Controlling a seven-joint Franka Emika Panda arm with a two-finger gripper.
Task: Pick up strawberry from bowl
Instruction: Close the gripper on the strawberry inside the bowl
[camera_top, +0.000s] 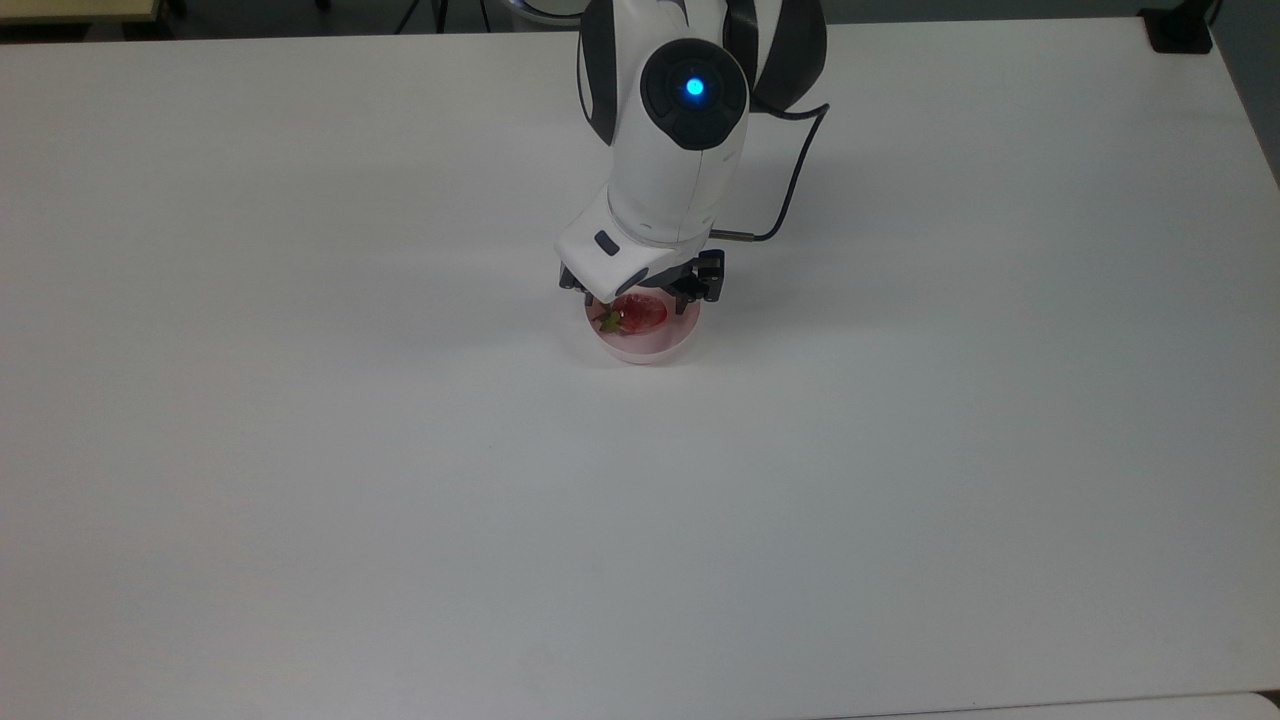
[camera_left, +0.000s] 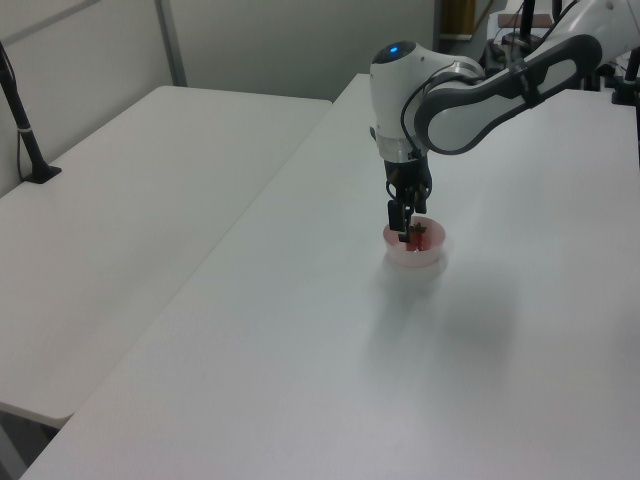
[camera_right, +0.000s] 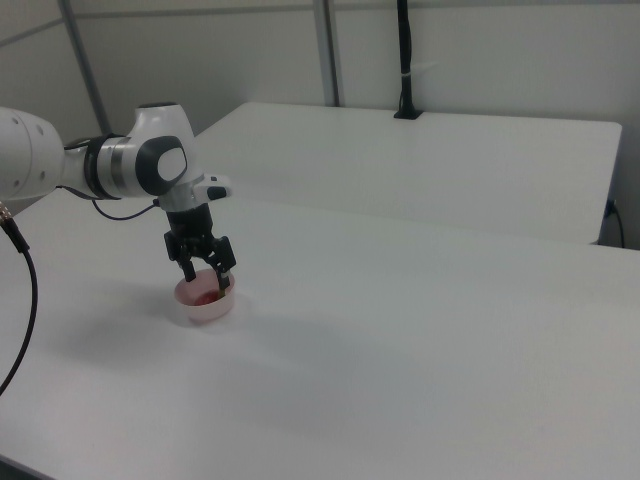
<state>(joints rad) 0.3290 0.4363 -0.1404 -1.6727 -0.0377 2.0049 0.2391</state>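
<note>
One strawberry (camera_top: 634, 313) beneath spread jaws

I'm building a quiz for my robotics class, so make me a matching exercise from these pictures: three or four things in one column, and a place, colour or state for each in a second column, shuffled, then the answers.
Column one:
1. strawberry
2. bowl
3. end effector
4. light on the arm

Column two:
A. glowing blue
B. pale pink, standing on the white table
C. red, lying inside the bowl
D. open, fingers pointing down above the bowl

Right pairs: 1-C, 2-B, 3-D, 4-A
</note>
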